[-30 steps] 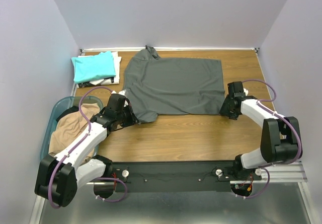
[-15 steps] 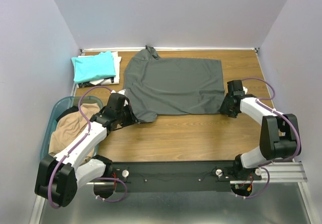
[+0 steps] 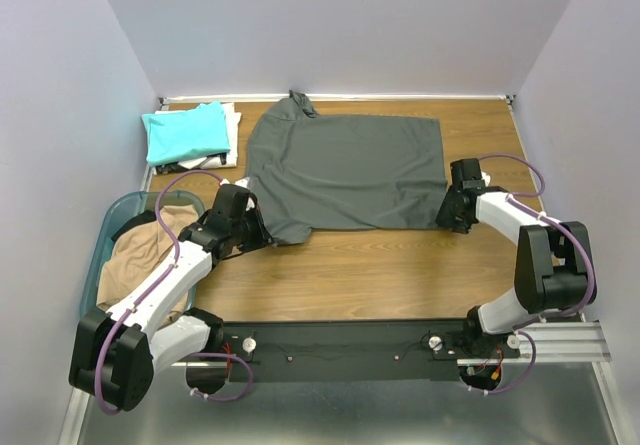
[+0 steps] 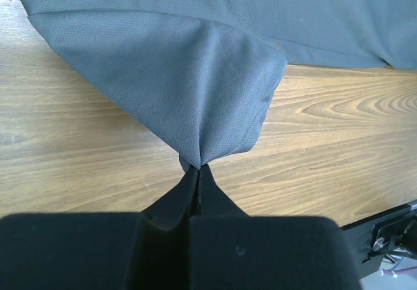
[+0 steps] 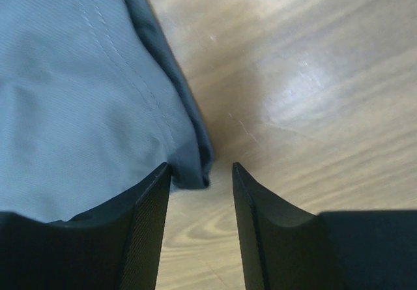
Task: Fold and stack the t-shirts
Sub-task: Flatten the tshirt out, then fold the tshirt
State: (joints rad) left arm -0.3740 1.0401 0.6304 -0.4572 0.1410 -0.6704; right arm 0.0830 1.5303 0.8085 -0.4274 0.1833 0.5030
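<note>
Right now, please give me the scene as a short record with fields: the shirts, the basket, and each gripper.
grey shirt: spread out unfolded on the table
teal shirt: folded, lying on the white shirt, far left corner
tan shirt: crumpled in the basket, left of the table
left gripper: shut on the grey shirt's near left corner
right gripper: open, jaws around the grey shirt's near right corner

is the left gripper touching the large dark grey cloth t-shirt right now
Touching. The left wrist view shows the left gripper shut, a bunched corner of the large dark grey cloth t-shirt pinched between its jaws.
</note>
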